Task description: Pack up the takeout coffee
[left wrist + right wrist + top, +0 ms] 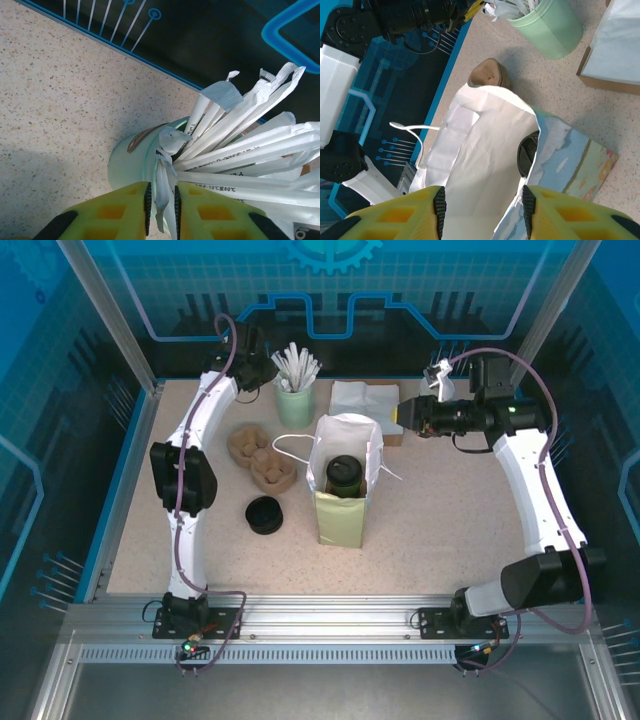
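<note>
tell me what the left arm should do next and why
Probably finish closing on the straw, then lift straight up. The left gripper is still closing on one wrapped straw at the rim of the green cup, with the other straws fanned beside it, so a vertical pull should free it without tipping the cup. The takeout coffee already sits lidded inside the paper bag.
</note>
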{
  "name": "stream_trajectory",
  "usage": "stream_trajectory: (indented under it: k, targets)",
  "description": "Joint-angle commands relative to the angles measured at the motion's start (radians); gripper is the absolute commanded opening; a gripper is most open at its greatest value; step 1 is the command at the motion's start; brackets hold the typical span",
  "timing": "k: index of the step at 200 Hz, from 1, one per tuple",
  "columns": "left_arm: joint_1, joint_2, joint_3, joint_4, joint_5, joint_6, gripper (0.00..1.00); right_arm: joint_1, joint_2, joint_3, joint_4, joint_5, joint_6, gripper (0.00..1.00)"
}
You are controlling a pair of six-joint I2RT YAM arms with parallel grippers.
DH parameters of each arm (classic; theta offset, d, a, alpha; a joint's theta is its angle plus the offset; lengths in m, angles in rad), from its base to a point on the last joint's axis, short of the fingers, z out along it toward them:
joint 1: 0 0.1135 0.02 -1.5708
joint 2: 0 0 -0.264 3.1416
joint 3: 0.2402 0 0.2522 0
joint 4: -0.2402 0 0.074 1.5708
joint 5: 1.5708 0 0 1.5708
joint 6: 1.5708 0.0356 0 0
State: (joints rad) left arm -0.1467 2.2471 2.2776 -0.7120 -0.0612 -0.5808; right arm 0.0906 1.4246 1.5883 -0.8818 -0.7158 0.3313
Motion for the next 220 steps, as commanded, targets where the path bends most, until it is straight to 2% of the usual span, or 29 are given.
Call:
stream_trajectory:
  k: [1,22,102,138,164,220]
  targets:
    - [0.009,0.016,0.040,-0.025,0.010,0.036,0.17,-0.014,-0.044,-0.037,-0.006,-0.025,-0.017,0.47]
    - [0.010,0.015,0.050,-0.018,0.007,0.062,0.11,-0.019,-0.072,-0.067,-0.006,-0.024,-0.026,0.47]
    - [0.006,-0.063,0.043,-0.009,0.005,0.095,0.09,-0.023,-0.178,-0.168,0.138,-0.011,0.014,0.47]
    - [0.000,-0.153,0.043,-0.026,-0.017,0.150,0.09,-0.024,-0.200,-0.146,0.177,0.026,0.001,0.47]
    - [-0.010,-0.226,0.015,-0.028,-0.035,0.194,0.09,-0.025,-0.208,-0.132,0.183,0.112,-0.010,0.47]
    - [-0.052,-0.413,-0.082,0.004,-0.033,0.275,0.08,-0.030,-0.294,-0.208,0.258,0.196,0.023,0.47]
